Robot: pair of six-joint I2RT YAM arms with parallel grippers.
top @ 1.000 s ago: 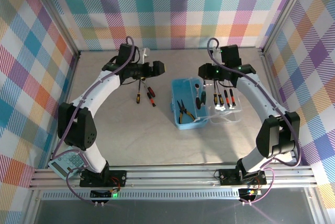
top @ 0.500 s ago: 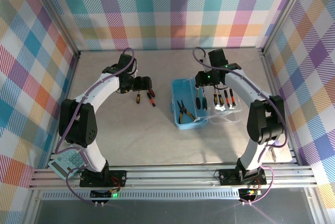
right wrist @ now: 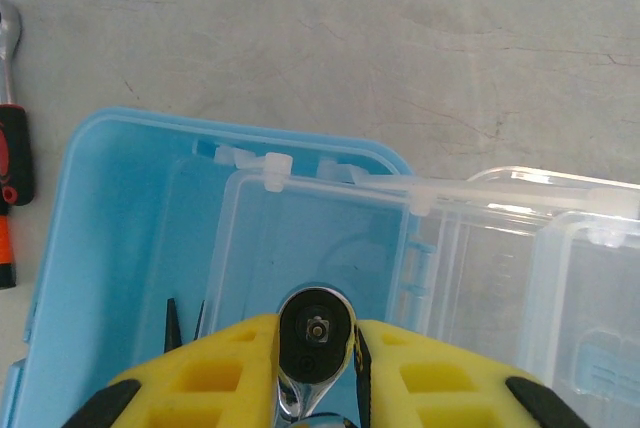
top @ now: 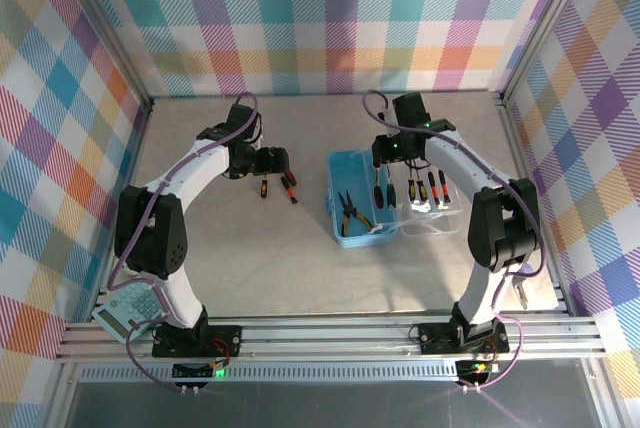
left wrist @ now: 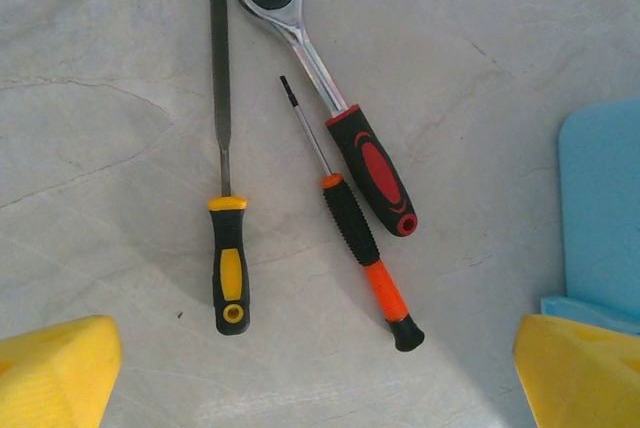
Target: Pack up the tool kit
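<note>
Your right gripper [right wrist: 318, 358] is pinching a steel ratchet [right wrist: 318, 323] by its head over the open light-blue case [right wrist: 120, 218] — likely rigid, heavy, slick metal. Your left gripper [left wrist: 315, 378] is hovering wide above the loose screwdriver [left wrist: 362, 253] — grasp its ribbed handle.

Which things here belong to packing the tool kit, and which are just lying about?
Job: blue case, pliers, gripped ratchet, red-handled ratchet, orange-black screwdriver, yellow-black tool.
Lying about: calculator.
</note>
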